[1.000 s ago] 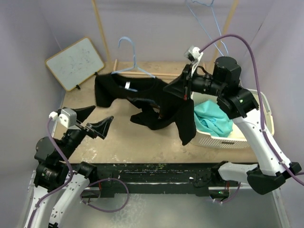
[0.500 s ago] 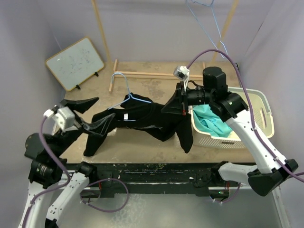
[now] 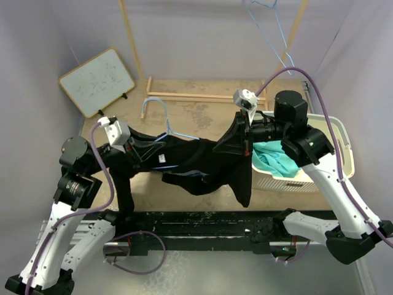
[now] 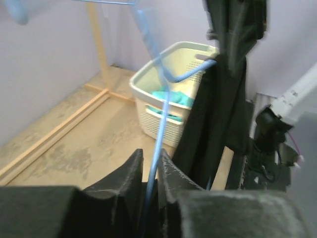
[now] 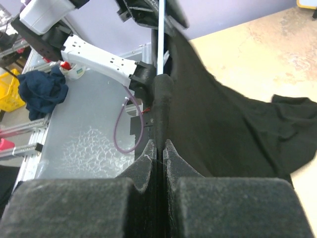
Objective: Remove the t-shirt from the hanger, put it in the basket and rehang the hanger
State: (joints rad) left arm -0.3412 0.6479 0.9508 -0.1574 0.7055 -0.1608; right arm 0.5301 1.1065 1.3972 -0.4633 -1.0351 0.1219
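The black t-shirt (image 3: 202,163) hangs stretched above the table between my two grippers. It is still on the light-blue wire hanger (image 3: 167,126), whose hook points toward the back. My left gripper (image 3: 135,149) is shut on the hanger; in the left wrist view the blue hanger wire (image 4: 157,124) runs pinched between the tips of that left gripper (image 4: 150,157). My right gripper (image 3: 244,136) is shut on the shirt's right side. In the right wrist view the right gripper (image 5: 157,147) clamps a fold of the t-shirt (image 5: 223,114), with the hanger wire (image 5: 161,34) beyond it.
A white laundry basket (image 3: 339,142) holding a teal cloth (image 3: 273,155) stands at the right, close behind the right gripper. A small whiteboard (image 3: 98,80) leans at the back left. A wooden frame (image 3: 184,96) lies along the back, and another blue hanger (image 3: 270,31) hangs above.
My left gripper moved in from the left, open, and shut on the hanger wire. The shirt and hanger now hang stretched between both grippers. The right arm shifted toward the front.
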